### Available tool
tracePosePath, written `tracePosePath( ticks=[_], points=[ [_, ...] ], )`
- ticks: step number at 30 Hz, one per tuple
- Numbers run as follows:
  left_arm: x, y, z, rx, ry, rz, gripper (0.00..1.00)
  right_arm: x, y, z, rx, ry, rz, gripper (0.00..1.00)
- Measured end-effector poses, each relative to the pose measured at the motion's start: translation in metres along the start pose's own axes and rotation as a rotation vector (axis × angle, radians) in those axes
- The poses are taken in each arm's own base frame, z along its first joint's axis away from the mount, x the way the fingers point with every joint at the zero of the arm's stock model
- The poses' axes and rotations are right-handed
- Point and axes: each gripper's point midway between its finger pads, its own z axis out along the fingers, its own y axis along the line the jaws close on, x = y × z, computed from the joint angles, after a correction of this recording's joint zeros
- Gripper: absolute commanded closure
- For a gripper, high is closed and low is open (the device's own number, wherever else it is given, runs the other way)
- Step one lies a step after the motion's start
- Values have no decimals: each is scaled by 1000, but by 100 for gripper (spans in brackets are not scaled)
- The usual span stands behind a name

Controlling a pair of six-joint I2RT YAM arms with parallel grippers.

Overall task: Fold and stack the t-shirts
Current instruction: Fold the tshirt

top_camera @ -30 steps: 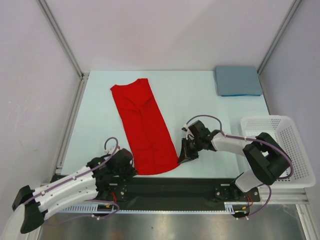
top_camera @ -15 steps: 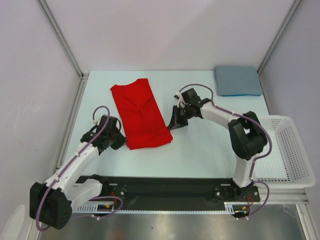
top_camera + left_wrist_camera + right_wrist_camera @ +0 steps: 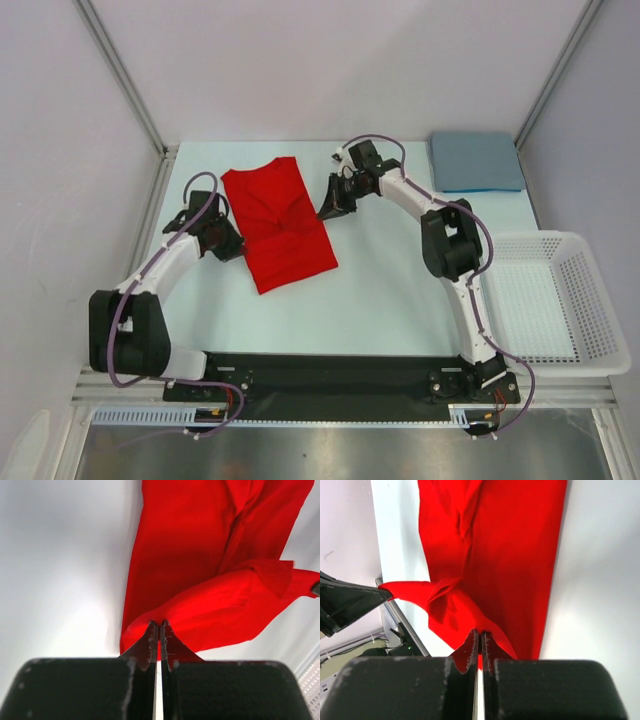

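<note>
**Half-fold of the red t-shirt.** My left claw and my right claw are each pinched tight on a corner of the near hem, one at either side of the garment. It lies in the far-left part of the table, collar toward the far edge. The raised hem arcs over the flat body.

To do this step well, I judge that both claws should travel level and in step toward the collar. The hem should be held taut so no crease is trapped, and released only once it meets the shoulders.

The blue t-shirt, folded square, lies at the far right corner, well apart. The white basket sits at the near right edge. Neither stands in the fold's path; the wrinkled ridge at mid-cloth is the one hindrance.
</note>
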Motion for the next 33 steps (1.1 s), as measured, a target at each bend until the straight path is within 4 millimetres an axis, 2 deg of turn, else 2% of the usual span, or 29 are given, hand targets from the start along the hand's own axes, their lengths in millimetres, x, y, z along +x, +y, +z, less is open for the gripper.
tracePosePath(
  ticks=[9,17,27,33],
  points=[
    [-14,5,14,-7,22,-19,100,2,-11,20,-47,55,49,100],
    [-21,-1,29,9,54,-12,100,-5,-3,23,-87,52,61,100],
    [-28,-10,19,64,35,-4,100,-2,2,22,-118,69,61,100],
    [-44,-8,23,62,29,-8,100,-7,7,21,-135,60,46,98]
  ],
)
